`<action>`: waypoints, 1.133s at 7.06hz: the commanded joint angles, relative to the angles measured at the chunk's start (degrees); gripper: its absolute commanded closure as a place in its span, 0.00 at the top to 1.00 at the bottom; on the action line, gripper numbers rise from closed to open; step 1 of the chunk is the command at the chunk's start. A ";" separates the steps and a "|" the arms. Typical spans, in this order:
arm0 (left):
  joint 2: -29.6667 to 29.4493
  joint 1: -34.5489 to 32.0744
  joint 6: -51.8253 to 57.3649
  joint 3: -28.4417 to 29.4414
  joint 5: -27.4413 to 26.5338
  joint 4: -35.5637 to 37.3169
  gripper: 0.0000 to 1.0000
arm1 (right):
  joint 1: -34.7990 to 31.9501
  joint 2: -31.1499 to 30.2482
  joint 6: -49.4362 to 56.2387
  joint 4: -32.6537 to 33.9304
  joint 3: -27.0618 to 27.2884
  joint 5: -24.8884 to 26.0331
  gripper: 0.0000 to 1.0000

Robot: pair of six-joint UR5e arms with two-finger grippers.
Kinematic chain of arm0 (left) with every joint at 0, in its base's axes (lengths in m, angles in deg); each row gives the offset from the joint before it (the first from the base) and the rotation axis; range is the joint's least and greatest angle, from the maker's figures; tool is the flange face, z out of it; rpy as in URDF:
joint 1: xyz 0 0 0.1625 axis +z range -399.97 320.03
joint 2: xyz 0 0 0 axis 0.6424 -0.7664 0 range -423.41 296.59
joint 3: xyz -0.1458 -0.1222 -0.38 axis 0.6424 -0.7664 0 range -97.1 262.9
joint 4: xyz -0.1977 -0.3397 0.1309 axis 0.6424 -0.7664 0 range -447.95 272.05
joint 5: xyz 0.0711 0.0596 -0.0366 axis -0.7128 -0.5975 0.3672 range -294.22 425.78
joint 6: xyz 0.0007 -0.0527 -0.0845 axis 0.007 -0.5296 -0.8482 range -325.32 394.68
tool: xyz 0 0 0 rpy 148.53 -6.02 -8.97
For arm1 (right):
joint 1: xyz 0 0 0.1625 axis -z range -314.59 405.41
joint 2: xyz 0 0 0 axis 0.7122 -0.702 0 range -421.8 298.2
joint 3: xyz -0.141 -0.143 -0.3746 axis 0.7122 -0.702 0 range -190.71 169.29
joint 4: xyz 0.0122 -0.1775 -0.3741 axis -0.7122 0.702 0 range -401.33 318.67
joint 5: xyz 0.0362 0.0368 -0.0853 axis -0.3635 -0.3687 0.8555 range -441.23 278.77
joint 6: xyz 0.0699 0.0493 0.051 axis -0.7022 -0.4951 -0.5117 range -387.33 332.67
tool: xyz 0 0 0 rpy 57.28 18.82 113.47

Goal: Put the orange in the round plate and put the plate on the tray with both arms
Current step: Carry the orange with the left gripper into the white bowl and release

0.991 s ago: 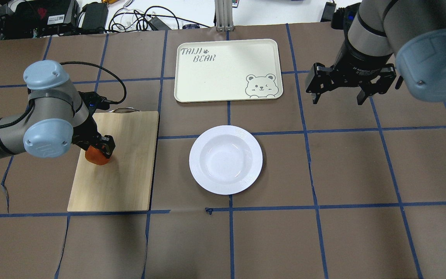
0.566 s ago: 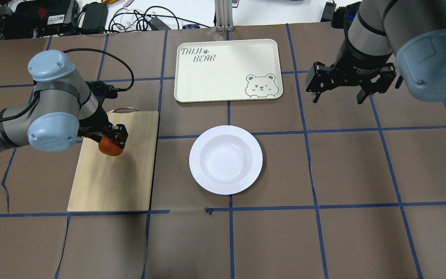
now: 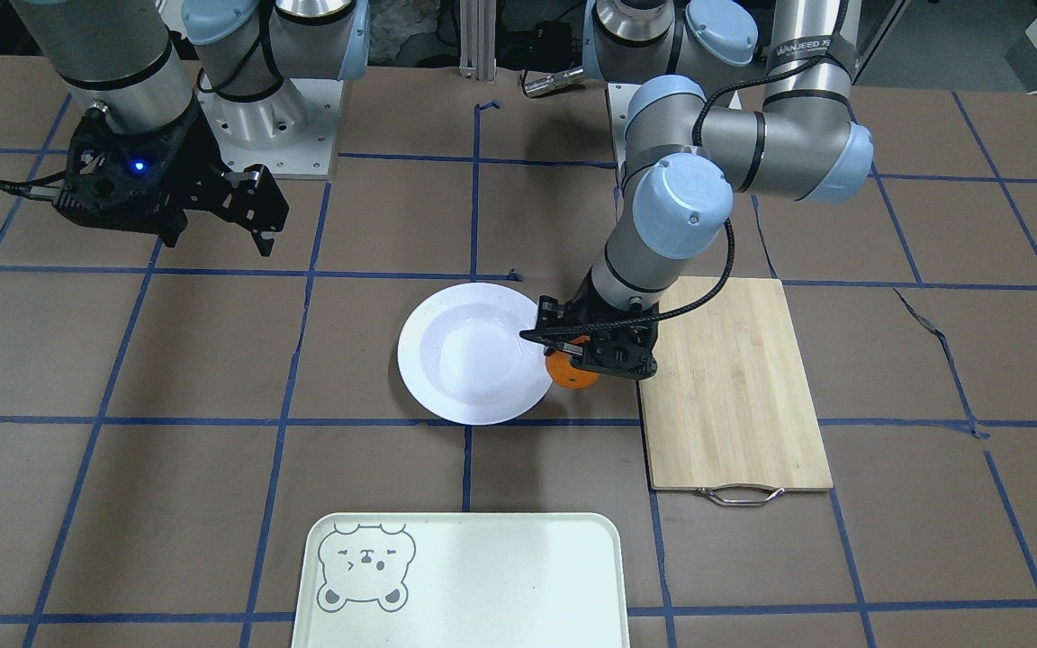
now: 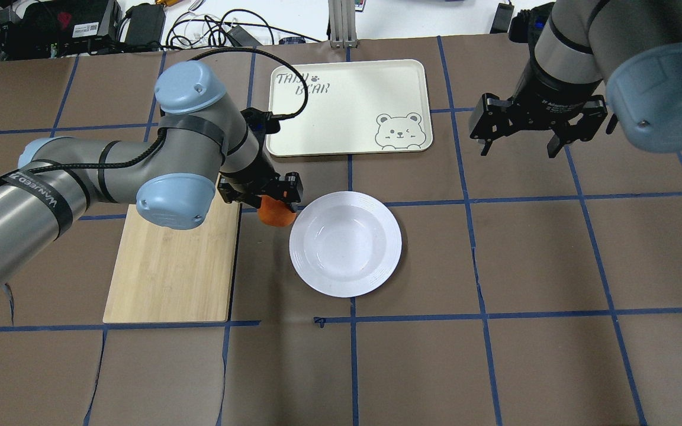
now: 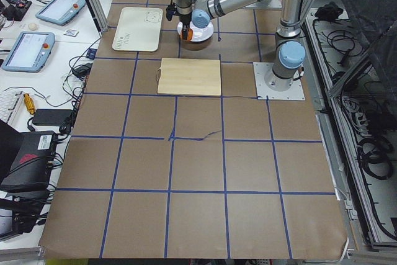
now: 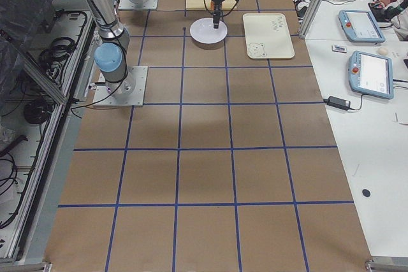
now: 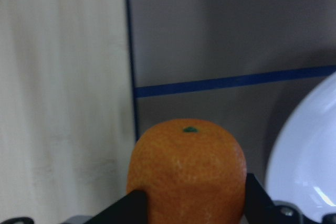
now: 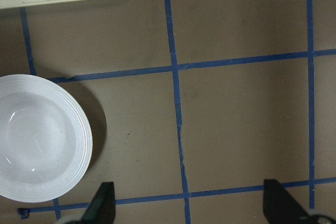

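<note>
My left gripper (image 4: 270,198) is shut on the orange (image 4: 276,215), holding it in the air just off the left edge of the white round plate (image 4: 346,243). Across the table, the orange (image 3: 570,372) hangs beside the plate (image 3: 473,366), between it and the wooden board. Up close, the orange (image 7: 187,170) fills the left wrist view between the two fingers, with the plate's rim (image 7: 307,153) at the right. The cream tray (image 4: 349,107) with its bear face lies beyond the plate. My right gripper (image 4: 519,144) hovers open and holds nothing, to the right of the tray.
A light wooden cutting board (image 4: 172,272) with a metal handle lies left of the plate, partly under my left arm. Cables and electronics (image 4: 68,26) crowd the far edge of the table. Blue tape lines grid the brown surface.
My left gripper has carried the orange off the cutting board and rightward to the plate's left edge. The right arm has stayed still.
</note>
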 commanded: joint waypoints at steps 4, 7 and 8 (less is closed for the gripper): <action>-7.43 -7.05 -7.56 0.26 9.05 1.21 0.27 | 0.53 0.36 -0.46 0.52 0.11 0.00 1.00; -4.11 -6.18 -10.37 3.49 6.78 -0.09 1.00 | 0.71 1.14 0.24 0.34 0.20 -0.88 1.00; -2.18 -5.91 -10.20 7.34 4.15 -8.20 1.00 | 0.71 1.67 -0.37 0.43 0.20 -0.10 1.00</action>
